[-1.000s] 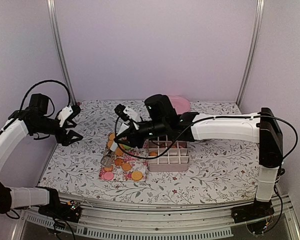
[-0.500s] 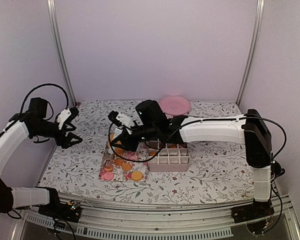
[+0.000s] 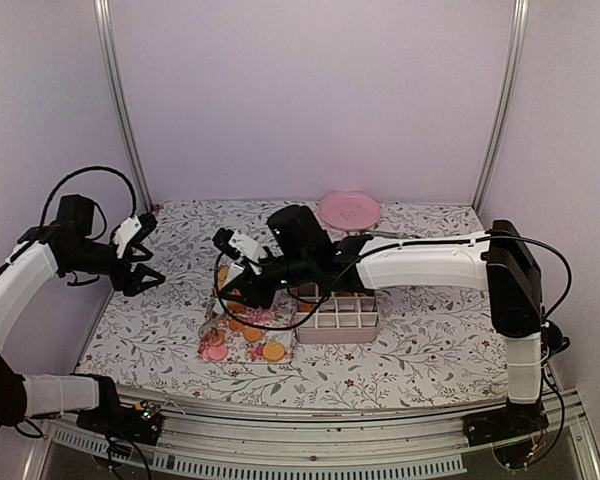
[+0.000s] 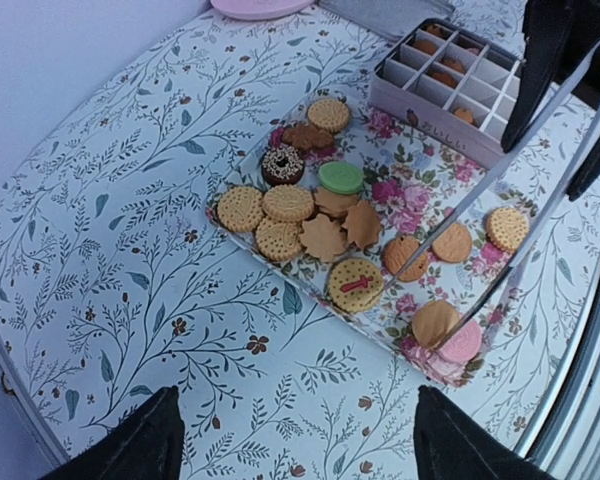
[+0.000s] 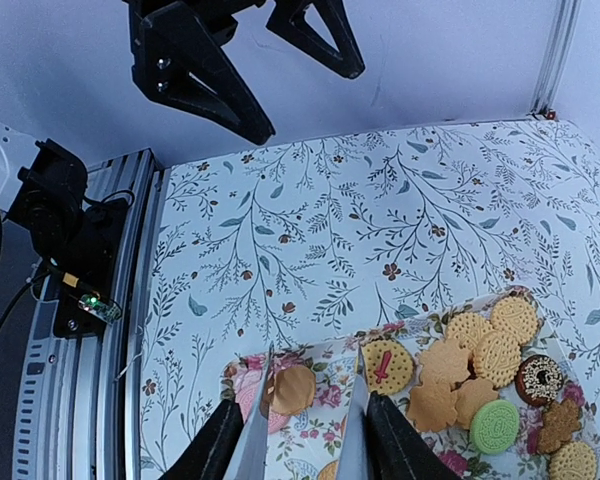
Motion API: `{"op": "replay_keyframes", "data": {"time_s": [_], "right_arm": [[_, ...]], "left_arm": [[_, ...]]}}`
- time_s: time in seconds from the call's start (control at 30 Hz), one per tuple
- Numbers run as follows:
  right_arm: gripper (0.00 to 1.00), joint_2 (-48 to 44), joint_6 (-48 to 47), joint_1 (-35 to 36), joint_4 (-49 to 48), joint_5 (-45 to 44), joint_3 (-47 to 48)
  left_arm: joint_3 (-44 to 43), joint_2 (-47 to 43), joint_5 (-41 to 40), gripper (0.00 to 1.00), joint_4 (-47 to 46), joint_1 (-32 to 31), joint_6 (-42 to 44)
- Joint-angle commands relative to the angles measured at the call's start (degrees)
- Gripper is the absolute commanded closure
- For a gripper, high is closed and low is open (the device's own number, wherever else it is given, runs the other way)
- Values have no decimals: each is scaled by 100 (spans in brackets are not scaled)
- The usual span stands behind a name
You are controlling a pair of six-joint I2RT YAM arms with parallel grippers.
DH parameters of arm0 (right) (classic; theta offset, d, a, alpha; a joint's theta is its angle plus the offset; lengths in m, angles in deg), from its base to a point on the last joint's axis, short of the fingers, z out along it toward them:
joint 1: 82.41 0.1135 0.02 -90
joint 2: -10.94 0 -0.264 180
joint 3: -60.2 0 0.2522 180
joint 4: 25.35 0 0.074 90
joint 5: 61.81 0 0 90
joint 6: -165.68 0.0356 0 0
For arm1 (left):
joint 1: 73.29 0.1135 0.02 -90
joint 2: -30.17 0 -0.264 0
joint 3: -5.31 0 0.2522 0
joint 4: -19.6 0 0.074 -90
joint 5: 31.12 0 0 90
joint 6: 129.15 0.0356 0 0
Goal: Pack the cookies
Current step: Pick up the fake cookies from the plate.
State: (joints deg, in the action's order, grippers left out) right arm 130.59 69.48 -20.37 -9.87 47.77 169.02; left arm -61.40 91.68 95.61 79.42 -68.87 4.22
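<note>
Matt, cloth-like print of leafy sprigs over the worktop (image 4: 130,250). Dry, rough, crumbly faces on the round golden cookies (image 4: 288,203); smoother on the 1 green biscuit (image 4: 340,177). Slight sheen on the rectangular rose-patterned tray (image 4: 392,188). Matt, card-like walls on the pink compartment box (image 4: 435,125). Brushed metal along the grey front rail (image 5: 145,320).

Holds the left gripper (image 3: 156,248) raised at the left side, jaws spread wide, and the right arm extended leftward, right gripper (image 5: 312,380) angled down, fingers partly parted.
</note>
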Motion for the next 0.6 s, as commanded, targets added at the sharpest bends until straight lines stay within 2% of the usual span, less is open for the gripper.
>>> {"op": "replay_keyframes", "data": {"time_s": [0.0,0.33,0.47,0.57], "right_arm": [[58,-76,52,70,0,-43,-154],[57,-264,43,80,92,-349,-283],[68,-319,82,80,109,-399,-278],[80,-347,155,78,117,-441,-244]], "left_arm": [[48,-49,125,20,-102,63,-36],[49,-60,151,20,-140,70,-70],[57,-56,150,20,-168,67,-66],[65,-69,150,20,-192,72,-82]]}}
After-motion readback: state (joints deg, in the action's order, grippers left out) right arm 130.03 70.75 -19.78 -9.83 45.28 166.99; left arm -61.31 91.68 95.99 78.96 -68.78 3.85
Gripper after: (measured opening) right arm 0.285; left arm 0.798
